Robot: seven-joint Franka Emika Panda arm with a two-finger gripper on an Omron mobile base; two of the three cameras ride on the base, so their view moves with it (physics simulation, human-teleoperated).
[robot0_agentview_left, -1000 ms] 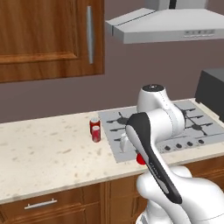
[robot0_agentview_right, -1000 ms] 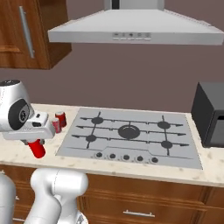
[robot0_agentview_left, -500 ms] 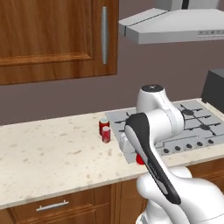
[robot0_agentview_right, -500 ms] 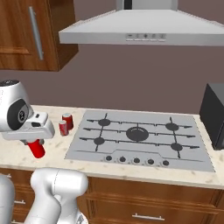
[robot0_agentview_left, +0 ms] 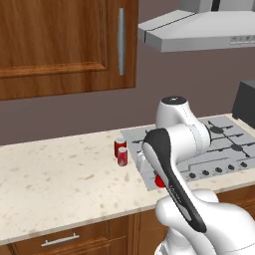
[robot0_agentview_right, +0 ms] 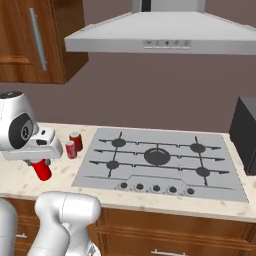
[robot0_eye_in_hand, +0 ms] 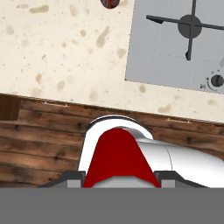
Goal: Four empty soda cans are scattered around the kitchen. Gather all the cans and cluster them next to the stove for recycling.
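My gripper point(robot0_agentview_right: 43, 163) is shut on a red soda can point(robot0_agentview_right: 42, 170), held upright above the counter's front edge, left of the stove point(robot0_agentview_right: 160, 160). In the hand view the same can point(robot0_eye_in_hand: 118, 157) stands between the finger tips of the gripper point(robot0_eye_in_hand: 118, 177), over my white base and the wooden floor. In the left base view the arm hides the held can point(robot0_agentview_left: 159, 181) except for a small part. Two more soda cans point(robot0_agentview_right: 76, 141) point(robot0_agentview_right: 71, 149) stand close together on the counter by the stove's left edge, also seen as cans point(robot0_agentview_left: 120, 145) point(robot0_agentview_left: 122, 156) beside the stove point(robot0_agentview_left: 224, 144).
A speckled beige counter point(robot0_agentview_left: 60, 174) stretches to the left. A grey range hood point(robot0_agentview_right: 160, 37) hangs over the cooktop. A black appliance point(robot0_agentview_right: 245, 135) stands right of the stove. Wooden wall cabinets point(robot0_agentview_left: 64, 45) hang above the counter.
The whole picture has slid to the right in both base views, so the base has moved. The gripper keeps hold of the can, and the two cans stay by the stove.
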